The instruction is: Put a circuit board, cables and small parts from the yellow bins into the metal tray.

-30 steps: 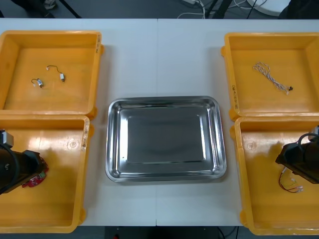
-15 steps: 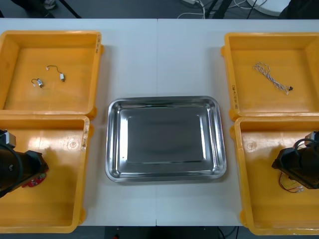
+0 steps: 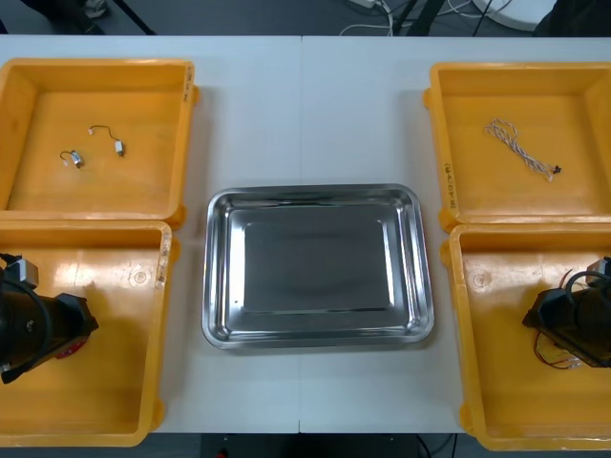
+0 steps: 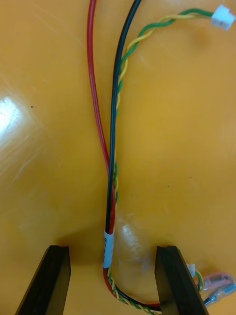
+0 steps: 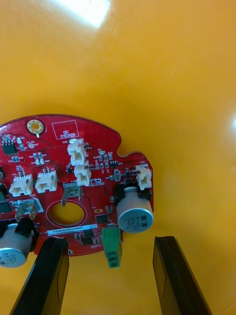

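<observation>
My left gripper (image 5: 113, 278) is open, low over the floor of the near left yellow bin (image 3: 115, 382). A round red circuit board (image 5: 73, 182) lies flat just ahead of its fingers, and its green connector reaches into the gap between them. In the front view the left gripper (image 3: 57, 329) covers most of that board. Open too, my right gripper (image 4: 112, 280) straddles a red and black cable (image 4: 110, 162) with a yellow-green twisted strand. This gripper (image 3: 565, 324) is down in the near right yellow bin (image 3: 496, 382). The metal tray (image 3: 315, 267) sits bare at the centre.
The far left yellow bin (image 3: 38, 105) holds two small metal parts (image 3: 72, 158) with thin wires. A pale twisted cable (image 3: 520, 146) lies in the far right yellow bin (image 3: 582, 105). White table shows around the tray.
Both arms have sunk lower into their near bins. The left wrist now hides nearly all of the red board; the right wrist covers more of the cable.
</observation>
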Controlling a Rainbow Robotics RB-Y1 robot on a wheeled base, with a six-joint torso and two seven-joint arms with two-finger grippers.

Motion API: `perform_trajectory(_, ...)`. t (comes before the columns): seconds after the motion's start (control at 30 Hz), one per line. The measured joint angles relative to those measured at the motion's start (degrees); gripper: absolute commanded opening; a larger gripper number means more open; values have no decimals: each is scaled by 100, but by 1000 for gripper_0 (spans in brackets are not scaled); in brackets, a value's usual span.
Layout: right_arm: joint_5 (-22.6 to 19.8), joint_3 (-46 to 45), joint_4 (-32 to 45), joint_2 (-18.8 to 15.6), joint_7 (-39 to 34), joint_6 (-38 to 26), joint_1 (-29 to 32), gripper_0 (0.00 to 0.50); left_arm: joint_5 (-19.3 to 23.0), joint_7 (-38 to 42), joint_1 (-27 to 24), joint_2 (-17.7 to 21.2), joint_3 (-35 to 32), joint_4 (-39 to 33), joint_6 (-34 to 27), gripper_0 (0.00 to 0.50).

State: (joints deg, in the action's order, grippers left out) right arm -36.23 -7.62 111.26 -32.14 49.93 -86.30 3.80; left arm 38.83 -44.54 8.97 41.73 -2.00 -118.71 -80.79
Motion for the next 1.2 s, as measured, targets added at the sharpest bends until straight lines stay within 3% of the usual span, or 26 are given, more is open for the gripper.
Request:
perform_trajectory(0.2, 63, 6, -2, 23, -1, 9, 8, 500, -19, 0, 0, 0, 39, 5, 1, 500)
perform_trajectory(0.23, 66, 8, -2, 33, -2, 19, 8, 500, -27, 0, 0, 0, 45, 6, 1, 460)
perform_trajectory(0.27, 73, 11, -2, 43, -3, 34, 8, 500, -32, 0, 0, 0, 51, 6, 1, 384)
perform_trajectory(0.3, 86, 12, -2, 53, -4, 37, 8, 500, -35, 0, 0, 0, 55, 6, 1, 266)
perform_trajectory(0.33, 99, 14, -2, 60, -8, 40, 8, 500, -39, 0, 0, 0, 59, 6, 2, 206)
perform_trajectory(0.37, 109, 16, -2, 63, -16, 45, 8, 500, -45, 0, 0, 0, 62, 6, 2, 115)
perform_trajectory(0.4, 119, 22, -2, 64, -39, 53, 8, 457, -50, 0, 0, 0, 68, 7, 2, 20)
perform_trajectory(0.43, 128, 34, -2, 65, -88, 63, 8, 391, -56, 0, 0, 0, 76, 8, 2, 4)
perform_trajectory(0.5, 157, 53, -2, 66, -239, 67, 8, 134, -69, 0, 0, 0, 86, 10, 7, 2)
perform_trajectory(0.57, 174, 63, -2, 68, -288, 67, 9, 5, -95, 0, 0, 0, 94, 10, 20, 2)
perform_trajectory(1.2, 185, 44, -2, 78, -288, -145, -80, 0, -185, 0, -5, 0, 119, -48, -69, 3)
